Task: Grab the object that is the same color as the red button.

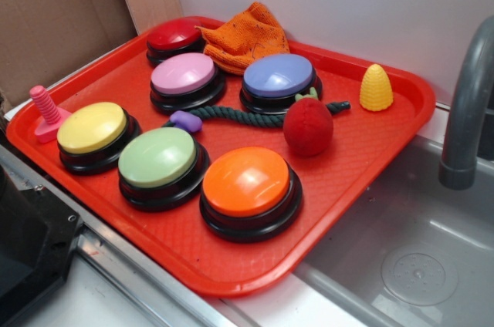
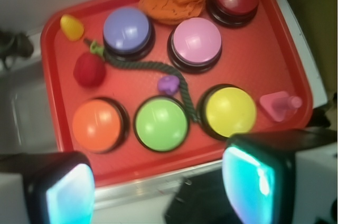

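Six dome buttons sit on a red tray [image 1: 386, 153] in the exterior view: red [image 1: 174, 35] at the back corner, pink [image 1: 183, 74], purple [image 1: 279, 75], yellow [image 1: 92, 127], green [image 1: 157, 156] and orange [image 1: 247, 181]. The fuzzy red ball [image 1: 308, 126] lies on the tray just in front of the purple button, well apart from the red button. A green rope [image 1: 231, 114] runs past it, an orange cloth [image 1: 245, 34] is bunched beside the red button, a yellow cone [image 1: 376, 87] stands near the tray's far edge, and a pink bolt [image 1: 46, 112] stands beside the yellow button. A grey tap [image 1: 467, 111] rises over the sink.

In the wrist view the gripper [image 2: 158, 187] hangs above the tray's near edge, fingers [image 2: 256, 182] spread wide (nothing between them). The ball [image 2: 88, 69] lies far off, left of centre, between the purple [image 2: 127, 30] and orange [image 2: 96, 123] buttons.
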Robot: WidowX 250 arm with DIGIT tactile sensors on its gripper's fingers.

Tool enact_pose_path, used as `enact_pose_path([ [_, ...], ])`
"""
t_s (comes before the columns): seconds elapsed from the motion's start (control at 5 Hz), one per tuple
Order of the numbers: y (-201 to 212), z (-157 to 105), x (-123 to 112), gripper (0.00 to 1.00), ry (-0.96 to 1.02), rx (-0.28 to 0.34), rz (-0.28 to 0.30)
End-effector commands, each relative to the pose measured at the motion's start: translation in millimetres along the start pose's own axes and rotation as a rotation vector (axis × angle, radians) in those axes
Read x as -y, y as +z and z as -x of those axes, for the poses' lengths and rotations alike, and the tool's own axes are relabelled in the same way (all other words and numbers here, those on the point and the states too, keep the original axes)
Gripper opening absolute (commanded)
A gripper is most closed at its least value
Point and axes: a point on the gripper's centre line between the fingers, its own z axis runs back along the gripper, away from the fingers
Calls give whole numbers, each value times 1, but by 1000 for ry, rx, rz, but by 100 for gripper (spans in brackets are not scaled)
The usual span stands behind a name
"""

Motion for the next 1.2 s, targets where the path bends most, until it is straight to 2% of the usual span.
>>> enact_pose_path([
  [0.0,-37,-30,41,100,282,115,68],
  [0.2,-74,-46,64,100,359,133,80],
  [0.4,-107,-62,78,100,434,245,43],
  [0.6,-140,-71,89,100,434,260,8],
  [1.0,-183,-75,92,100,412,204,-46],
])
